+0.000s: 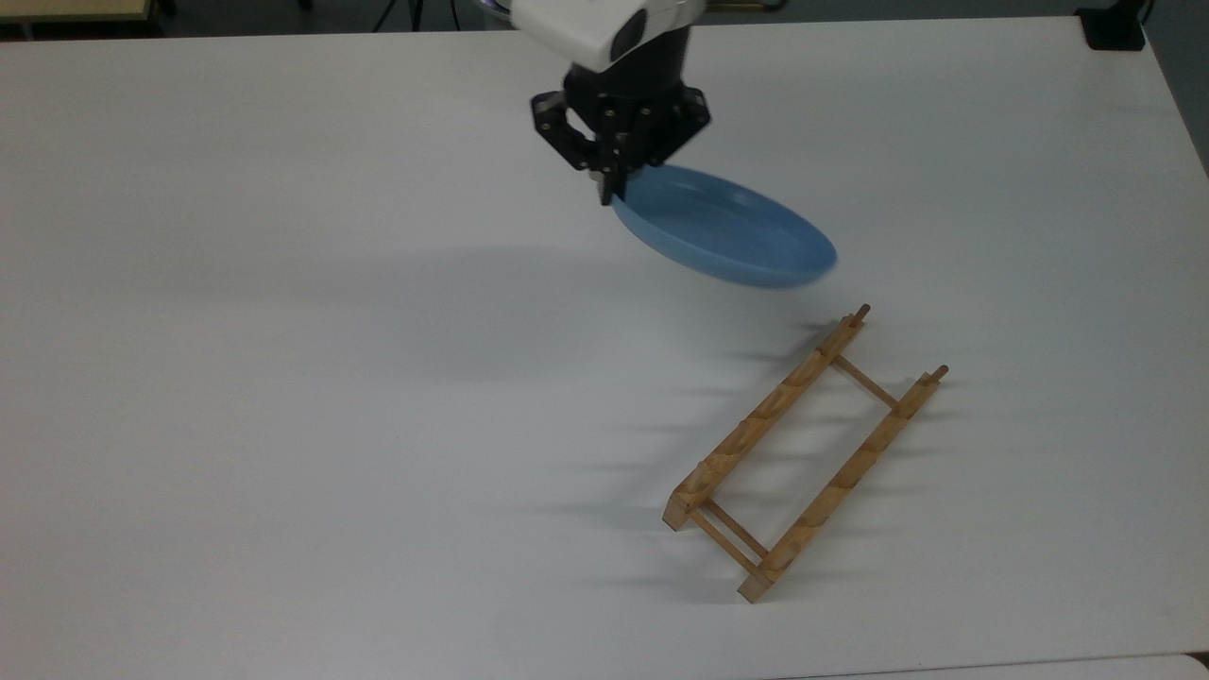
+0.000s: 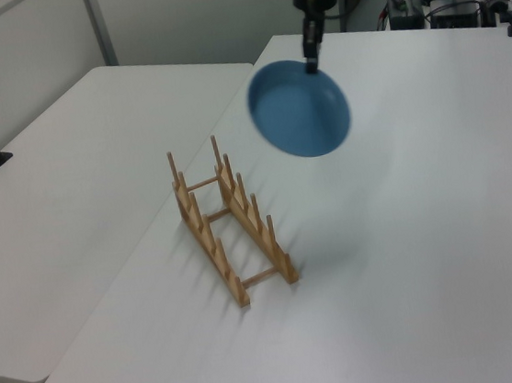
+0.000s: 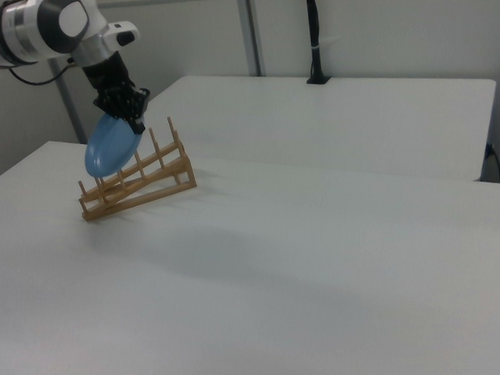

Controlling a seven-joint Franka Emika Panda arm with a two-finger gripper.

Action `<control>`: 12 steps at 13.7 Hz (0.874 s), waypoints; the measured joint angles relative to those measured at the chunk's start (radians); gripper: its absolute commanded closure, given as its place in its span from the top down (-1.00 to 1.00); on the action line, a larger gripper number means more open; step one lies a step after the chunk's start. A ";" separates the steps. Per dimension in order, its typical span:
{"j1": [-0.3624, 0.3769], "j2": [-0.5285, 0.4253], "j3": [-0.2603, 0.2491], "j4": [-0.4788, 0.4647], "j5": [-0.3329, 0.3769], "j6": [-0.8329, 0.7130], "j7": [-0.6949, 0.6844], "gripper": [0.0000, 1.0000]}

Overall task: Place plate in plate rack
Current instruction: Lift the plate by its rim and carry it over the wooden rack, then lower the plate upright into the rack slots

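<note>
Now, the scene line by line.
Tool: the tool (image 1: 609, 194) is clenched on the rim of the plate (image 1: 723, 238) — its fingers pinch the edge at the plate's 10 o'clock in the top view.
Plate: light blue, held in the air clear of the tabletop (image 1: 283, 378), tilted steeply; in the left view its hollow face (image 2: 300, 109) turns toward the camera and it hangs below the tool (image 2: 311, 63).
Plate's place: in the top view it lies at about 11 o'clock from the plate rack (image 1: 803, 453), near the rack's far end but not touching it.
Plate rack: light-brown wood, two notched rails with upright pegs joined by thin crossbars — standing flat on the tabletop, no plate in it.
Right view: the plate (image 3: 112, 145) overlaps the rack's (image 3: 138, 182) pegs at the right view's left end; whether they touch there cannot be told.
Shadow: a soft dark patch lies on the tabletop beside the rack in the left view.
</note>
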 measured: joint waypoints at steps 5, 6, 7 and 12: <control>0.090 0.010 0.001 -0.001 -0.189 0.225 0.361 -1.00; 0.108 0.013 0.002 -0.001 -0.239 0.252 0.416 -1.00; 0.128 0.018 0.002 -0.003 -0.296 0.273 0.472 -1.00; 0.222 0.068 0.005 -0.028 -0.578 0.324 0.727 -1.00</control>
